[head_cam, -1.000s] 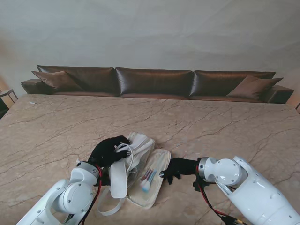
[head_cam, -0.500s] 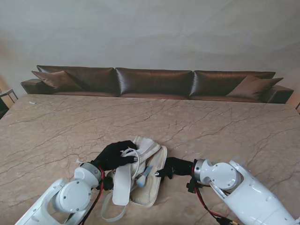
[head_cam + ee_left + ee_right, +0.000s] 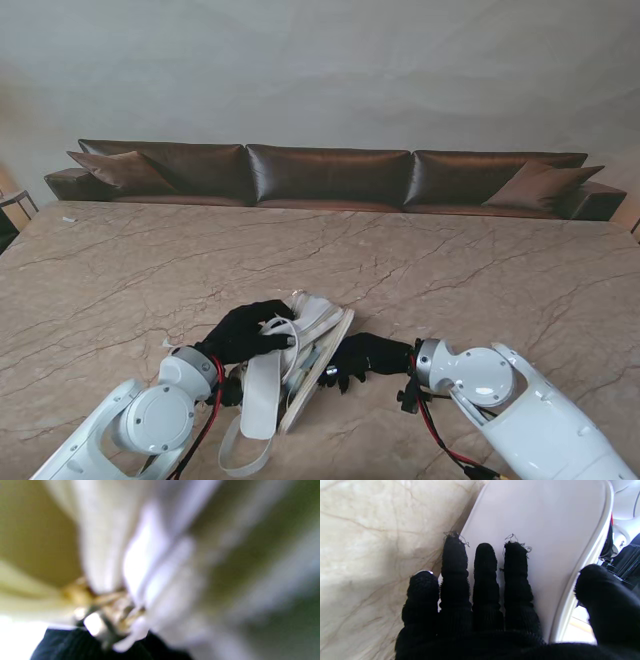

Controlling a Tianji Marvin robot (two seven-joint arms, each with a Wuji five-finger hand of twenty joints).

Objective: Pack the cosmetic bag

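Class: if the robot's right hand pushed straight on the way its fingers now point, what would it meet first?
The right hand already lies flat against the cosmetics bag's raised flap; pushing on, it would probably press the flap toward the left hand.

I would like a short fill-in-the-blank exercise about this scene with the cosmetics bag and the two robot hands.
1. Both robot hands wear gloves of the colour ____.
2. The left hand is shut on the bag's white ____.
3. The right hand lays its fingers flat against the outer side of the cosmetics bag's raised ____.
4. The bag lies on a table whose top looks like ____.

Missing words: black; strap; flap; marble
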